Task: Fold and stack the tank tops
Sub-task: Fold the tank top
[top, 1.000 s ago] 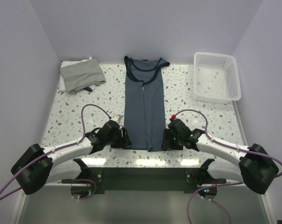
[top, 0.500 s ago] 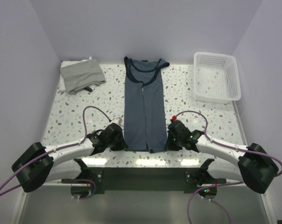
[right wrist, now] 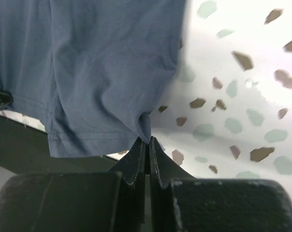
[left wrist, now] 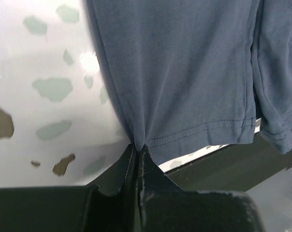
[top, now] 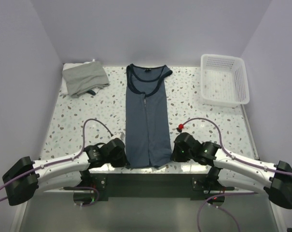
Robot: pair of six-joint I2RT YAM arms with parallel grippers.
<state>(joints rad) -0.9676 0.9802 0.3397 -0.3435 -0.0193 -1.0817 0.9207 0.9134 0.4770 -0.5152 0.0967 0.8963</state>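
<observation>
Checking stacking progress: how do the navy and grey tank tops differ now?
The navy tank top lies long and narrow mid-table, hem pinched by left pincer and right pincer; grey tank top sits folded compact at the far-left corner, untouched. Both rest on the table.

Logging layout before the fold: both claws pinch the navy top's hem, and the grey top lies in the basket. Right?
No. The grey top lies on the table at far left, apart from the basket at far right, per the top external view. The left claw and right claw do pinch the hem of the navy top.
</observation>
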